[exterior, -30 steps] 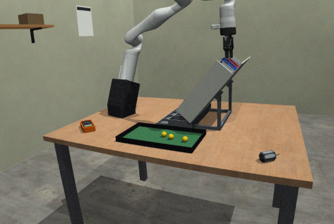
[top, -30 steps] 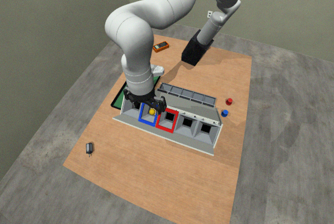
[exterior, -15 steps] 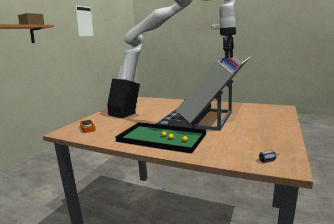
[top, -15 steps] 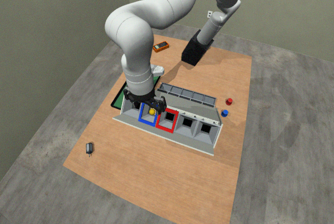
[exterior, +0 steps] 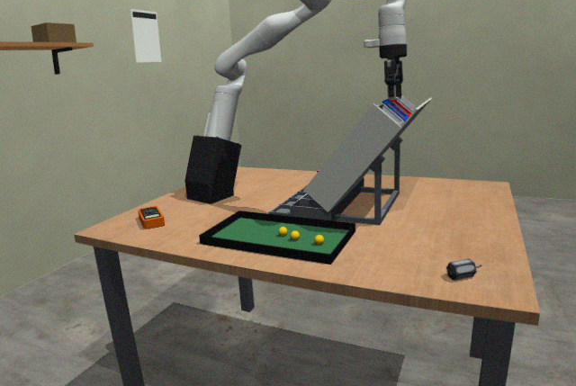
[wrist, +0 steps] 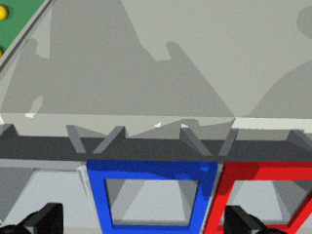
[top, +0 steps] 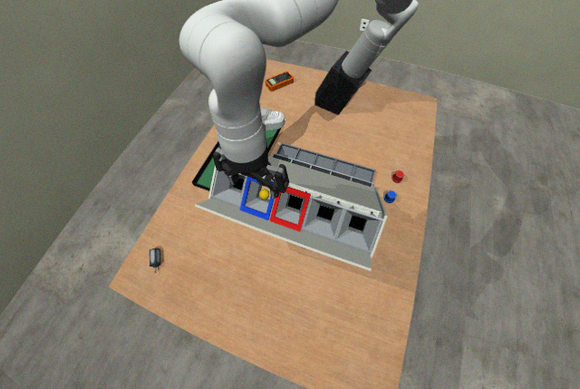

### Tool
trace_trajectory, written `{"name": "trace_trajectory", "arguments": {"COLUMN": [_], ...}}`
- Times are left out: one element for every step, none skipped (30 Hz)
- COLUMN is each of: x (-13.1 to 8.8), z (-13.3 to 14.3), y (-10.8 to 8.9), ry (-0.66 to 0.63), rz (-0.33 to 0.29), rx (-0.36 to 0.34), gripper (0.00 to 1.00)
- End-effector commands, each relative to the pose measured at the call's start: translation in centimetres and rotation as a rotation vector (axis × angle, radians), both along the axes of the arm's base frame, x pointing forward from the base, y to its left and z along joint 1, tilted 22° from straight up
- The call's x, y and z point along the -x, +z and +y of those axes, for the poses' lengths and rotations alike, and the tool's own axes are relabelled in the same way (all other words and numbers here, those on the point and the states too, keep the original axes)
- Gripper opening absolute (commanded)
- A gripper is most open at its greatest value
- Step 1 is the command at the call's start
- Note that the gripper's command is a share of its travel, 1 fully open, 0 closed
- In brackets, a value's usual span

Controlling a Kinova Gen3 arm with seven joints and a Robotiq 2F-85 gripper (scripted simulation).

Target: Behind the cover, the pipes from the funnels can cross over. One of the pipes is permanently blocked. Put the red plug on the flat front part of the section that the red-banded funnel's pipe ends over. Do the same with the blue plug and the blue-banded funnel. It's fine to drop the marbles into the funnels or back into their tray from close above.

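Yellow shows inside the blue-banded funnel (top: 255, 214) (wrist: 152, 169) in the top view: one marble (top: 264, 194), depth uncertain. The gripper (top: 253, 179) (exterior: 394, 94) (wrist: 145, 219) is above the funnels, fingers wide apart, gripping nothing. The red-banded funnel (top: 286, 224) (wrist: 265, 171) is adjacent. The red plug (top: 397, 176) and blue plug (top: 390, 196) stand on the table (top: 262, 296) (exterior: 418, 233), beside the sloped cover (top: 323, 179) (exterior: 355, 158) (wrist: 195, 58). Three marbles lie in the green tray (top: 201, 185) (exterior: 265, 248).

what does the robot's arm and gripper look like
The arm is glossy white to light grey, with smooth rounded tubular segments marked by thin dark seam lines, and no cables visible along it. The gripper is black, with two jointed, linkage-style fingers. I can't make out any lettering.
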State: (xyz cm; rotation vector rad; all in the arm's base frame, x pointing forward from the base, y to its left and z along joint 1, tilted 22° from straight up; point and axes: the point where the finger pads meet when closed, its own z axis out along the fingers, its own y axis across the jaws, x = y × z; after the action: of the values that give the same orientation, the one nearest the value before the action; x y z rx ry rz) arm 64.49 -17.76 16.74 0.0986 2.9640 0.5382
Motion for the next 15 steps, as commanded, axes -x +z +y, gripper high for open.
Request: {"name": "trace_trajectory", "arguments": {"x": [0.2, 0.2, 0.2, 0.2, 0.2, 0.2, 0.2, 0.2, 0.2, 0.2, 0.2, 0.2, 0.2, 0.2, 7.1], "z": [-0.8, -0.8, -0.8, -0.8, -0.8, -0.8, -0.8, -0.8, -0.8, -0.8, -0.8, -0.8, -0.8, -0.8, -0.3], "y": [2.2, 2.2, 2.2, 2.2, 2.2, 2.2, 2.2, 2.2, 2.2, 2.2, 2.2, 2.2, 2.2, 2.2, 1.7], "ry": [0.0, 0.0, 0.0, 0.0, 0.0, 0.0, 0.0, 0.0, 0.0, 0.0, 0.0, 0.0, 0.0, 0.0, 0.0], "rz": [-0.003, -0.003, -0.003, -0.003, -0.003, -0.003, -0.003, -0.003, -0.003, -0.003, -0.003, -0.003, -0.003, -0.003, -0.003], "rx": [0.002, 0.002, 0.002, 0.002, 0.002, 0.002, 0.002, 0.002, 0.002, 0.002, 0.002, 0.002, 0.002, 0.002, 0.002], "gripper": [1.0, 1.0, 1.0, 1.0, 1.0, 1.0, 1.0, 1.0, 1.0, 1.0, 1.0, 1.0, 1.0, 1.0, 1.0]}}
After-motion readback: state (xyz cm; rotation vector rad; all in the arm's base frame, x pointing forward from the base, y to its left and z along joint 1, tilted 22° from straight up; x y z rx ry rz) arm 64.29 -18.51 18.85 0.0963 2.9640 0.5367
